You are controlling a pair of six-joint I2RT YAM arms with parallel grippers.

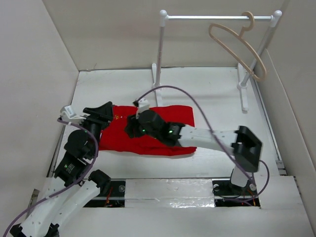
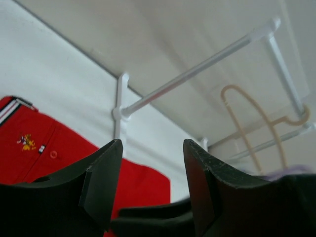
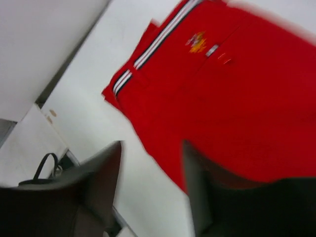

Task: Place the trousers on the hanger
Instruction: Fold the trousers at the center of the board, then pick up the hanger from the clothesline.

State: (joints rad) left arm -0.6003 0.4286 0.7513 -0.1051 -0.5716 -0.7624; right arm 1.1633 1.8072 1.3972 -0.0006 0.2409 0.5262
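Black fingers on the left gripper stand apart. The gap between them holds a view of the far wall, the rack and part of the red trousers. From above, this gripper sits at the left end of the trousers, by the waistband with its white stripe trim and a small yellow emblem. I cannot tell whether its tips touch the cloth.

The right gripper also has its fingers spread (its own camera is blurred, but the gap shows plainly). Through the gap I see white table and the near edge of the red cloth. Nothing is pinched there. From overhead, the right gripper and wrist hang over the middle of the trousers, and the arm reaches in from the right.

The trousers lie flat on the white table as a broad red patch. They run from the left gripper across to about the centre, in front of the rack's left post.

The hanger is pale and wood-coloured. It hangs by its hook from the silver bar at the rack's right end, tilted, with one arm slanting down toward the right post. It is up at the back right, well apart from the trousers and from both grippers. Plain pale walls close in the table on three sides.
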